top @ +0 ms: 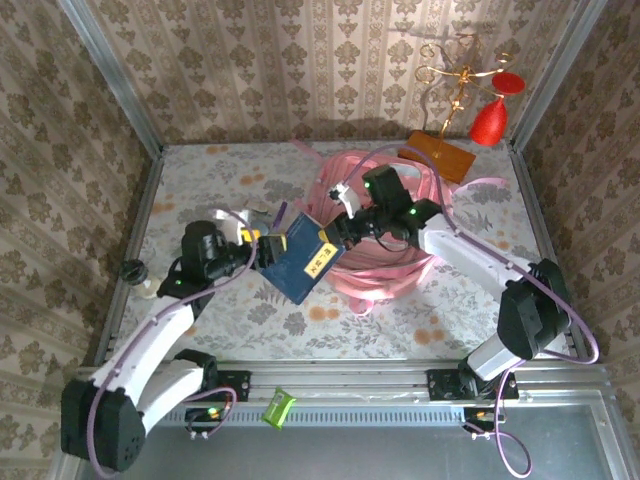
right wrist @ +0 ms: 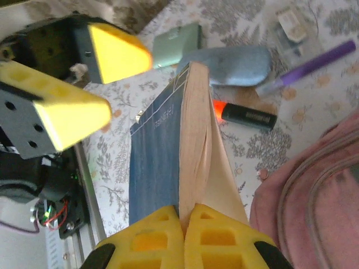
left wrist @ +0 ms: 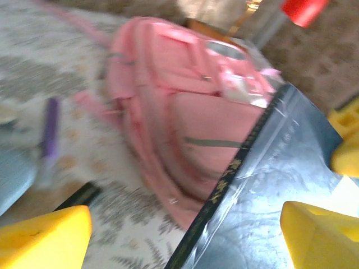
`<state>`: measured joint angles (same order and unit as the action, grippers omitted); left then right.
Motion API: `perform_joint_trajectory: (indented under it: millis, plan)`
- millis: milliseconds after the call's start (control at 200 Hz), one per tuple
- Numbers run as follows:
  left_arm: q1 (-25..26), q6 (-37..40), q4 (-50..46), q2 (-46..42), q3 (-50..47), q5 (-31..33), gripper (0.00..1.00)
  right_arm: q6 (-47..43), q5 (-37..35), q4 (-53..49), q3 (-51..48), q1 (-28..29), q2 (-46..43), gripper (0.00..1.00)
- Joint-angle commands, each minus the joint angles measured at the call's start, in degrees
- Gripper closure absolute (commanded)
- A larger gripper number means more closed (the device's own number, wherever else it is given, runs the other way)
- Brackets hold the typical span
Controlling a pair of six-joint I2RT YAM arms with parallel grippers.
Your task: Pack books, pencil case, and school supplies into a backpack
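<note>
Right claw (right wrist: 184,216) clamped shut on the navy book (top: 303,257).
Left claw (top: 258,243) gapes wide beside it, near the pink backpack (left wrist: 185,112).

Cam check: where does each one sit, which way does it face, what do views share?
Top external: above and behind the arm bases, looking down at the table; both arms, left gripper and right gripper show.
Left wrist: on the left arm, facing the backpack past the navy book; its own yellow fingers stand open.
Right wrist: on the right arm, looking along the navy book toward the left gripper and a purple pen; its own fingers are shut on the navy book.
Shared: all three see navy book and backpack.
</note>
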<state>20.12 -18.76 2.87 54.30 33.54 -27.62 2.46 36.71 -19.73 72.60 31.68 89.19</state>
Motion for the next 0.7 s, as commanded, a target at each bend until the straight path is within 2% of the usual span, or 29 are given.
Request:
perform_joint_trajectory:
  millis: [0, 100, 205, 315, 415, 525, 640, 695]
  plan:
    - [1.9, 13.1, -0.1, 5.9, 4.8, -7.8, 0.11, -12.8, 8.2, -10.5, 5.3, -0.8, -1.6, 1.00]
    - [2.0, 18.2, -1.5, 10.1, 7.6, -8.9, 0.10, -18.0, 8.6, -17.3, 8.6, -1.3, -1.6, 1.00]
    - [1.9, 21.6, -1.5, 13.1, 10.2, -19.3, 0.08, -20.1, 8.9, -18.8, 9.6, -2.2, -2.4, 1.00]
    - [2.3, 21.6, -2.2, 17.7, 13.7, -28.2, 0.17, -21.2, 8.5, -18.6, 10.6, -2.4, -3.1, 1.00]
    - [2.9, 21.9, -2.8, 20.6, 15.5, -33.5, 0.32, -21.4, 8.1, -18.2, 11.5, -2.6, -3.8, 1.00]
    - [3.8, 19.5, 0.9, 21.2, 15.8, -37.2, 0.45, -19.8, 5.8, -16.9, 11.6, -3.5, -4.1, 1.00]
    - [4.6, 18.6, 0.7, 21.2, 17.3, -37.2, 0.77, -14.3, 0.7, -11.4, 9.2, -3.8, -5.1, 1.00]
    - [4.5, 17.4, 1.3, 21.0, 17.8, -36.0, 0.90, -10.8, -4.6, -7.7, 7.7, -3.9, -6.6, 0.99]
